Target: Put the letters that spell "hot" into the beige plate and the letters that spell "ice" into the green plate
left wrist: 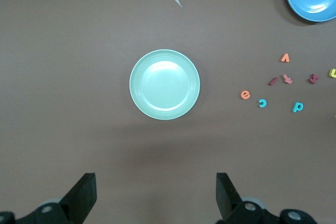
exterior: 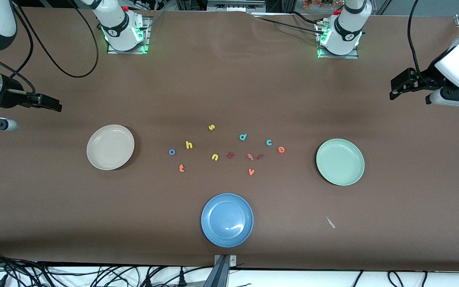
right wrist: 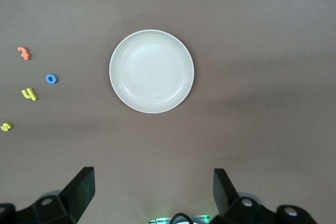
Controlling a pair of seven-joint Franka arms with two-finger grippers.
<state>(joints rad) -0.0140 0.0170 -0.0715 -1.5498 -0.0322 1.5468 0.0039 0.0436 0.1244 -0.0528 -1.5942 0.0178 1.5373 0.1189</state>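
Front view: brown desk (exterior: 229, 87); beige plate (exterior: 110, 147) toward the right arm's end, green plate (exterior: 340, 162) toward the left arm's, letters (exterior: 221, 149) scattered between. Left wrist view: left claw (left wrist: 156, 195) spread wide, empty, high over the desk near the green plate (left wrist: 165, 84). Right wrist view: right claw (right wrist: 152, 192) likewise wide, empty, near the beige plate (right wrist: 151, 71).

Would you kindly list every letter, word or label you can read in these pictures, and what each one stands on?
No printed words or brands show; the only text is loose foam letters on the table:
"s", yellow
"h", yellow
"n", yellow
"o", blue
"t", orange
"d", teal
"c", teal
"e", orange
"v", orange
Three letters between "n" and "e" are unreadable.
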